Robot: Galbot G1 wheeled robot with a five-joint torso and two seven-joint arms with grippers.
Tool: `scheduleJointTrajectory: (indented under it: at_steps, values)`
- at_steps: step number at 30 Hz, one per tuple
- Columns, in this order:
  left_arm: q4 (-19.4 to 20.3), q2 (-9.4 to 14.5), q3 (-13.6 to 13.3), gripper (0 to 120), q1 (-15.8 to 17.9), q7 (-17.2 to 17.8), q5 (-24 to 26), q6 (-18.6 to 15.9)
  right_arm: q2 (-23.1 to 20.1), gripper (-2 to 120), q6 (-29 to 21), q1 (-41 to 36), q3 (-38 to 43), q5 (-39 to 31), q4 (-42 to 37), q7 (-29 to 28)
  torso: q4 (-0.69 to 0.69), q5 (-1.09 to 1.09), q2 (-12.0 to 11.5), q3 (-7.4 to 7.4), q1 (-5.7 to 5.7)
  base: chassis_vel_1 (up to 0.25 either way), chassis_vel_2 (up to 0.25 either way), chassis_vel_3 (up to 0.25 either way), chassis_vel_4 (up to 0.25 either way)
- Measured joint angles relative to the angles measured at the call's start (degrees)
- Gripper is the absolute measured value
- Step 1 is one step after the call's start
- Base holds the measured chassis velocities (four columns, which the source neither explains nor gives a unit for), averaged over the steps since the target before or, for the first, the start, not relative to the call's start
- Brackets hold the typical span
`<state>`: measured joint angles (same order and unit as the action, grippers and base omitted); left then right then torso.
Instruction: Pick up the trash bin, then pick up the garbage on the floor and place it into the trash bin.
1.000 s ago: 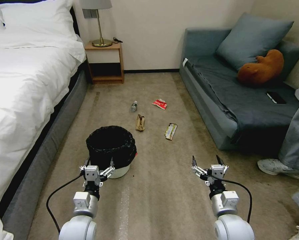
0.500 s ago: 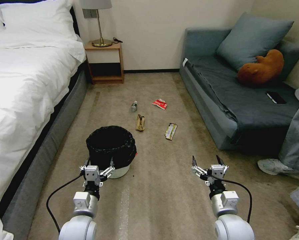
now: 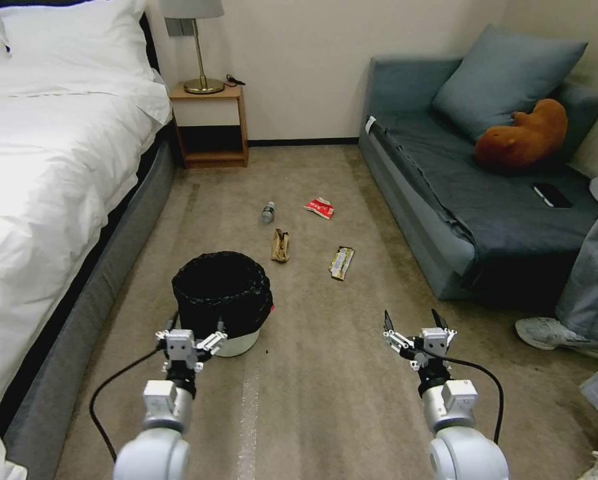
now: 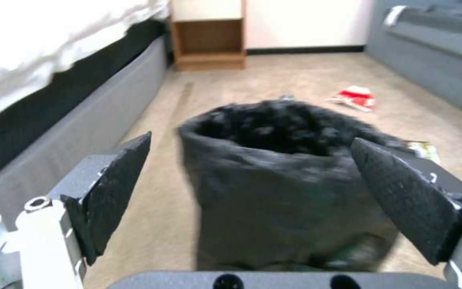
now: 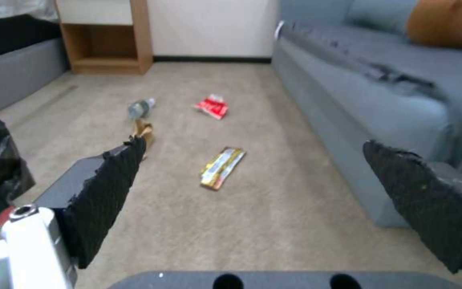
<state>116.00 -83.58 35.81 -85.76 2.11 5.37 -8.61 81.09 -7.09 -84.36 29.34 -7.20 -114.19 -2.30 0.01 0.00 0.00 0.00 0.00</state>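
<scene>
The trash bin (image 3: 223, 300), white with a crinkled black bag over its rim, stands on the carpet ahead of my left arm. My left gripper (image 3: 191, 331) is open just in front of its near side; the left wrist view shows the trash bin (image 4: 284, 180) between the spread pads, untouched. My right gripper (image 3: 412, 321) hangs open over bare carpet. The garbage lies beyond: a small clear bottle (image 3: 268, 212), a red-and-white packet (image 3: 320, 208), a crumpled brown paper bag (image 3: 280, 245) and a yellow-green wrapper (image 3: 341, 262). The right wrist view shows the wrapper (image 5: 222, 167) and the packet (image 5: 212, 106).
A white bed (image 3: 52, 173) runs along the left, a grey sofa (image 3: 472, 193) along the right with a black phone (image 3: 552, 195) and a brown plush toy (image 3: 522, 137). A wooden nightstand (image 3: 211, 123) stands at the far wall. A person's leg and shoe (image 3: 565, 333) are at the right edge.
My left gripper has shifted slightly left in front of the bin. The right arm and the litter have not moved.
</scene>
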Motion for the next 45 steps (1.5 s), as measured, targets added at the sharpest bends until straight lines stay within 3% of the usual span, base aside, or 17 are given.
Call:
scheduleJointTrajectory:
  at_steps: [1, 9, 10, 11, 18, 26, 27, 28, 30, 31, 32, 33, 34, 36, 37, 38, 45]
  values:
    - [0.6, 0.8, 1.4, 100, 1.0, 0.7, 1.8, -2.9, -1.8, 100, -2.7, 1.7, -0.8, -2.7, 0.2, -1.0, 0.0, 0.0, 0.0, 0.0, 0.0, 0.0, 0.0, 0.0, 0.0]
    - [2.2, 3.3, 6.0, 100, 4.4, 3.0, 7.5, -12.3, -8.2, 100, -12.2, 7.5, -3.7, -12.2, 0.7, -4.1, 0.0, 0.0, 0.0, 0.0, 0.0, 0.0, 0.0, 0.0, 0.0]
    - [2.9, 4.3, 7.8, 100, 5.6, 3.9, 9.7, -15.9, -10.6, 100, -15.8, 9.7, -4.7, -15.8, 0.9, -5.3, 0.0, 0.0, 0.0, 0.0, 0.0, 0.0, 0.0, 0.0, 0.0]
    - [2.9, 4.3, 7.8, 100, 5.6, 3.9, 9.7, -15.9, -10.6, 100, -15.8, 9.7, -4.7, -15.8, 0.9, -5.3, 0.0, 0.0, 0.0, 0.0, 0.0, 0.0, 0.0, 0.0, 0.0]
    - [4.9, 7.5, 13.5, 100, 9.7, 6.7, 16.6, -27.2, -18.6, 100, -27.7, 17.0, -8.3, -27.5, 1.6, -9.3, 0.0, 0.01, 0.0, 0.0, 0.0, 0.0, 0.0, 0.0, 0.0]
    - [5.1, 8.1, 14.0, 100, 10.3, 6.9, 17.8, -28.2, -22.4, 100, -29.4, 20.4, -8.5, -31.8, 3.5, -9.3, 0.01, 0.02, 0.0, 0.01, 0.01, 0.0, 0.0, 0.0, 0.0]
    - [4.6, 11.3, 14.5, 100, 13.1, 5.5, 22.0, -27.3, -24.1, 100, -28.3, 21.6, -7.8, -32.1, 3.9, -8.8, 0.02, -0.12, 0.0, 0.0, 0.0, 0.0, 0.0, 0.0, 0.0]
    - [4.6, 11.3, 14.5, 100, 13.1, 5.5, 22.0, -27.3, -24.1, 100, -28.3, 21.6, -7.8, -32.1, 3.9, -8.8, 0.02, -0.12, 0.0, 0.0, 0.0, 0.0, 0.0, 0.0, 0.0]
    - [4.3, 14.4, 15.2, 100, 15.5, 4.4, 25.1, -25.8, -24.4, 100, -28.0, 21.6, -7.8, -32.2, 4.1, -8.6, -0.04, 0.16, 0.0, -0.01, 0.0, 0.0, 0.0, 0.0, 0.0]
    - [4.0, 15.2, 14.6, 100, 16.2, 3.9, 26.1, -25.6, -24.6, 100, -27.7, 21.6, -7.6, -32.0, 4.1, -8.6, -0.02, 0.06, 0.0, -0.01, 0.0, 0.0, 0.0, 0.0, 0.0]
    - [4.0, 15.2, 14.6, 100, 16.2, 3.9, 26.1, -25.6, -24.6, 100, -27.7, 21.6, -7.6, -32.0, 4.1, -8.6, -0.02, 0.06, 0.0, -0.01, 0.0, 0.0, 0.0, 0.0, 0.0]
    - [3.6, 15.5, 14.2, 100, 16.4, 3.7, 26.5, -25.6, -24.6, 100, -27.6, 21.4, -7.5, -31.9, 4.1, -8.6, -0.03, -0.13, 0.0, 0.0, 0.0, 0.0, 0.0, 0.0, 0.0]
    - [3.3, 15.7, 13.9, 100, 16.6, 3.8, 26.7, -25.6, -24.7, 100, -27.3, 21.3, -7.5, -31.7, 4.1, -8.5, -0.01, 0.04, 0.0, -0.01, 0.0, 0.0, 0.0, 0.0, 0.0]
    - [3.3, 15.8, 13.8, 100, 16.6, 3.8, 26.7, -25.5, -24.7, 100, -27.3, 21.2, -7.5, -31.7, 4.1, -8.5, -0.01, 0.09, 0.0, -0.01, 0.0, 0.0, 0.0, 0.0, 0.0]
    - [3.3, 15.8, 13.7, 100, 16.6, 3.9, 26.7, -25.5, -24.7, 100, -27.3, 21.2, -7.5, -31.6, 4.1, -8.5, -0.01, 0.1, 0.0, 0.0, 0.0, 0.0, 0.0, 0.0, 0.0]
    - [3.2, 15.7, 13.5, 100, 16.3, 4.3, 26.7, -25.7, -24.7, 100, -27.1, 21.0, -7.6, -31.3, 4.1, -8.5, 0.0, -0.08, 0.0, 0.0, 0.0, 0.0, 0.0, 0.0, 0.0]
    - [1.5, 15.8, 12.7, 100, 16.8, 7.7, 29.2, -27.0, -24.6, 100, -26.5, 20.2, -7.8, -30.4, 4.2, -8.3, -0.01, 0.01, 0.0, 0.0, 0.0, 0.0, 0.0, 0.0, 0.0]
